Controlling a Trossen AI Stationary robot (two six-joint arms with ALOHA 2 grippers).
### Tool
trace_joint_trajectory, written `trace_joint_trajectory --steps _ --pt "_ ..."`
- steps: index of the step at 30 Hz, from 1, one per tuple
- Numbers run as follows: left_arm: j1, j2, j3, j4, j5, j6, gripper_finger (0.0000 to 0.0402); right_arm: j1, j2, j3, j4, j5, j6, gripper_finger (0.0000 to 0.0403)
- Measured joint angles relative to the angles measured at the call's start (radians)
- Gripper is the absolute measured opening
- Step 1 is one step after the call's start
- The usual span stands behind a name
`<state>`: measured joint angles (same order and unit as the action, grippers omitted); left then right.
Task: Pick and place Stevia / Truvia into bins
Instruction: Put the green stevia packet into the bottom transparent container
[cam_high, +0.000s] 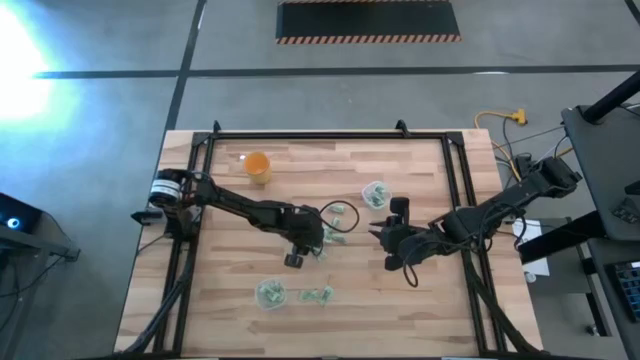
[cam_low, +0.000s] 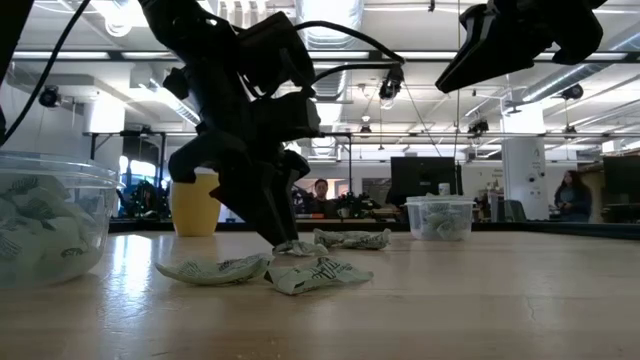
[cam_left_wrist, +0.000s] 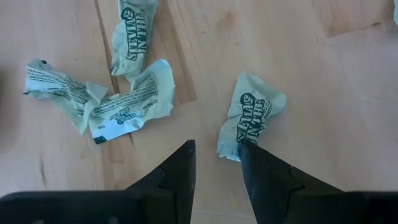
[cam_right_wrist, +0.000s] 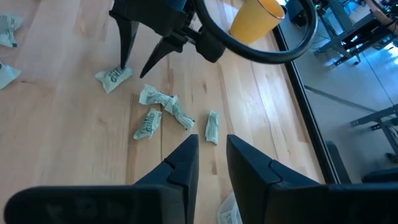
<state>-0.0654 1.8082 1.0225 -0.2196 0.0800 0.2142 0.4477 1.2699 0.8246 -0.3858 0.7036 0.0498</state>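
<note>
My left gripper (cam_left_wrist: 216, 144) stands open, pointing down at mid-table, with one crumpled pale green Stevia sachet (cam_left_wrist: 252, 115) at one fingertip. More sachets (cam_left_wrist: 102, 102) lie flat on the wood just beyond it. The bins are two clear cups holding sachets: one (cam_high: 375, 193) right of centre and one (cam_high: 270, 292) near the front edge. My right gripper (cam_right_wrist: 211, 140) hangs open above the table, right of the left gripper (cam_right_wrist: 134, 70), with nothing between its fingers. My left gripper touches the sachet's near end (cam_left_wrist: 231, 149) with the tip of one finger (cam_left_wrist: 249, 155), coming from above and slanting down. The other finger (cam_left_wrist: 183, 158) stands on bare wood beside it. The sachet lies flat on the table, not pinched.
An orange cup (cam_high: 257, 166) stands at the far left of the table. Loose sachets lie near the front cup (cam_high: 320, 295) and by the table's middle (cam_high: 338, 213). A black frame (cam_high: 330, 135) runs around the tabletop. People sit in the room behind.
</note>
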Motion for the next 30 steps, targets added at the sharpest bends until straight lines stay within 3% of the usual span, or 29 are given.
trace_joint_trajectory --steps 22,30 --pt "0.020 -0.024 -0.001 0.000 -0.013 -0.050 0.0111 0.000 0.001 -0.011 0.001 -0.005 0.003 0.0069" --pt "0.018 -0.027 -0.010 -0.008 0.070 -0.020 0.0111 0.000 0.001 -0.016 0.001 -0.005 0.009 0.0077"
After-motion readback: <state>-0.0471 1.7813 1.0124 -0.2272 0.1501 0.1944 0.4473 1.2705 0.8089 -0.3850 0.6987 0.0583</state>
